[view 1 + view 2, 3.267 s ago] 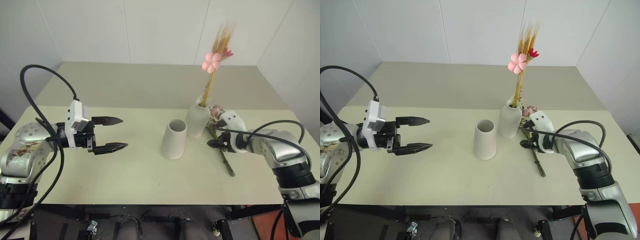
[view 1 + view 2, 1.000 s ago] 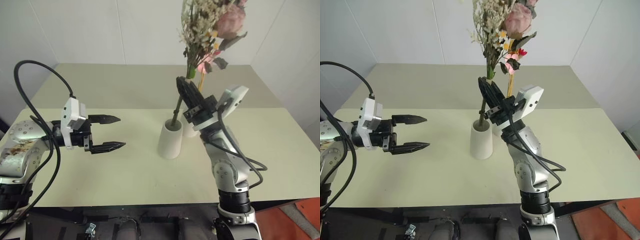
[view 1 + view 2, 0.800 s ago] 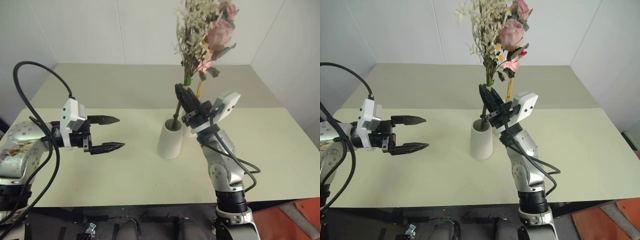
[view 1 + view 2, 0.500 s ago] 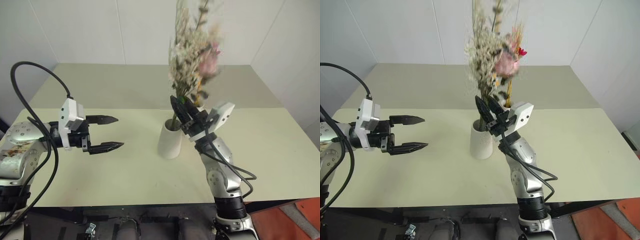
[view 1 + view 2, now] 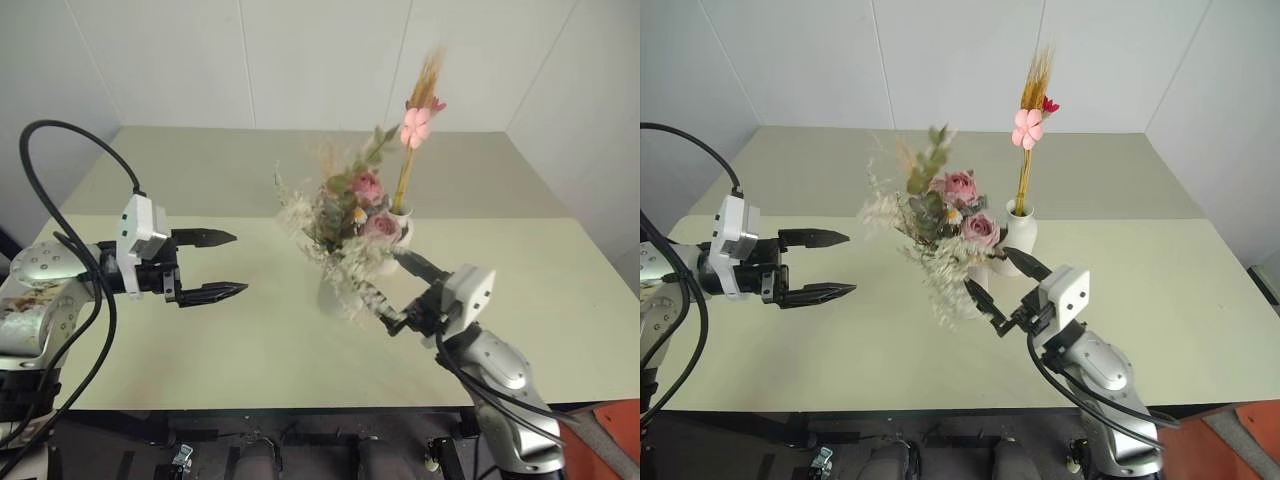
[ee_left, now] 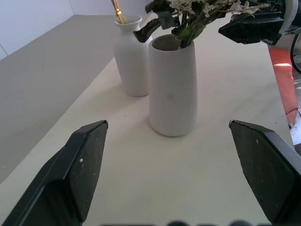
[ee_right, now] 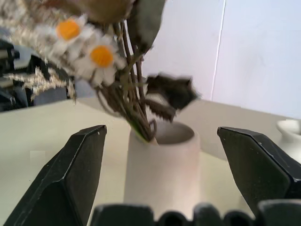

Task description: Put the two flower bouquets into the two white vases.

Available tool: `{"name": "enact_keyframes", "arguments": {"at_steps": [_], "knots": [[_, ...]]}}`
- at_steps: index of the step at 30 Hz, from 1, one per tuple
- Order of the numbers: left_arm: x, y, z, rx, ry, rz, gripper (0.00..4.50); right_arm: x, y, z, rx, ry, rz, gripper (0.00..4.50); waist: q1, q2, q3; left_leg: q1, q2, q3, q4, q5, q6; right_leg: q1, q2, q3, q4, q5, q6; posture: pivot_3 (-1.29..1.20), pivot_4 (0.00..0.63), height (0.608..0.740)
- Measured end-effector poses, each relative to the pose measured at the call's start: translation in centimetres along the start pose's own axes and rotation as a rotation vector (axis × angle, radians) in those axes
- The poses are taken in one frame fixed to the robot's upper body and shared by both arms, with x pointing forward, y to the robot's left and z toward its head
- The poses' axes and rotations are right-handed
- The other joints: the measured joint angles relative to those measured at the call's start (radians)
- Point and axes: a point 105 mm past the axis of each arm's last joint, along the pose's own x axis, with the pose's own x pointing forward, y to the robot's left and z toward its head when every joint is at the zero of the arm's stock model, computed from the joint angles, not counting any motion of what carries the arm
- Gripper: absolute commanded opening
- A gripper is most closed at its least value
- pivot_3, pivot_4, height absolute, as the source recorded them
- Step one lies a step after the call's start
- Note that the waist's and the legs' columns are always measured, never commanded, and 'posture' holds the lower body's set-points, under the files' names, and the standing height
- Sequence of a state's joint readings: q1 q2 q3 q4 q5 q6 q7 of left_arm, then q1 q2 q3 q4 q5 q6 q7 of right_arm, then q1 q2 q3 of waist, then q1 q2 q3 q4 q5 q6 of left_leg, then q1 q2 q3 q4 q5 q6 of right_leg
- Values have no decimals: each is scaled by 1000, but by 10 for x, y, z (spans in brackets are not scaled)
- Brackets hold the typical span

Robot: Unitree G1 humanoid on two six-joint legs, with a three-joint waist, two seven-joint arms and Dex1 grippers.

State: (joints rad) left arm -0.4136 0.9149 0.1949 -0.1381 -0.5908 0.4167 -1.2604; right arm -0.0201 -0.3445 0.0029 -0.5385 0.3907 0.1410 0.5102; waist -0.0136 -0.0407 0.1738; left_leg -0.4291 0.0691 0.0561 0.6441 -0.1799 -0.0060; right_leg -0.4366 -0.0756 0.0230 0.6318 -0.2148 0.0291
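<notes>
The bushy bouquet of pink roses, green leaves and whitish sprigs stands with its stems in the wide cylinder vase and spreads toward me and to the left. Right behind it, the bottle-shaped vase holds the slim bouquet upright. My right gripper is open just in front and to the right of the cylinder vase, its fingers apart from the stems and holding nothing. My left gripper hovers open and empty to the left of the vases, pointing at them.
The pale table carries both vases near its middle. White walls close it in at the back and at the right. A black cable loops over my left arm.
My right gripper opened, let go of the bushy bouquet and drew back toward me. The bouquet dropped deeper into the cylinder vase. The left arm stayed put.
</notes>
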Motion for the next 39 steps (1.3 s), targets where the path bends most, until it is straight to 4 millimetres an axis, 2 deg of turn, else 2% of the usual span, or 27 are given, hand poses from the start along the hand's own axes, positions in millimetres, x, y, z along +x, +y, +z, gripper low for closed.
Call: {"name": "enact_keyframes", "arguments": {"at_steps": [3, 6, 10, 13, 20, 26, 32, 39], "knots": [[1, 1, 3, 9, -6, -7, 4500, -17, -13, 10, -55, 61, 20, 4447, 1, 0, 0, 0, 0, 0, 0, 0, 0, 1, 0, 0, -1, 0, 0, 0, 150, 740], [3, 2, -1, -6, -3, -12, 4500, -35, -29, 9, -153, 227, 31, 4447, 2, 0, 0, 1, 0, 0, 0, 0, 0, 2, 0, 0, -1, 0, 0, 0, 150, 740], [2, 4, 0, -7, -7, -12, 4500, -81, -58, -1, -164, 483, 11, 4447, 11, 0, 0, 2, 0, 0, 0, 0, 0, 3, 0, 0, -2, 0, 0, 0, 150, 740], [-1, 1, -3, -18, 4, -25, 4500, -112, -81, 21, -163, 519, -10, 4447, 16, 0, 0, 6, 0, 0, 0, 0, 0, 7, 0, 0, -3, -2, 3, 0, 150, 740], [-12, 1, -4, -19, 24, -13, 4500, -157, -115, 56, -209, 615, -25, 4447, 14, -1, 0, 13, 0, 0, 0, 0, 0, 15, -1, 0, -3, -7, -3, 0, 150, 740], [-14, 1, -3, -15, 33, -11, 4500, -160, -121, 65, -239, 609, -16, 4447, 12, -1, 0, 13, 0, 0, 0, 0, 0, 14, -1, 0, -3, -7, -3, 0, 150, 740], [-17, 2, -1, -8, 37, 3, 4500, -150, -115, 70, -251, 525, 0, 4447, 12, -1, 0, 13, 0, 0, 0, 0, 0, 14, -1, 0, -3, -7, -3, 0, 150, 740], [-16, 0, 0, -6, 43, 7, 4500, -150, -114, 70, -259, 531, 1, 4447, 13, -1, 0, 13, 0, 0, 0, 0, 0, 15, -1, 0, -3, -7, -3, 0, 150, 740]]}}
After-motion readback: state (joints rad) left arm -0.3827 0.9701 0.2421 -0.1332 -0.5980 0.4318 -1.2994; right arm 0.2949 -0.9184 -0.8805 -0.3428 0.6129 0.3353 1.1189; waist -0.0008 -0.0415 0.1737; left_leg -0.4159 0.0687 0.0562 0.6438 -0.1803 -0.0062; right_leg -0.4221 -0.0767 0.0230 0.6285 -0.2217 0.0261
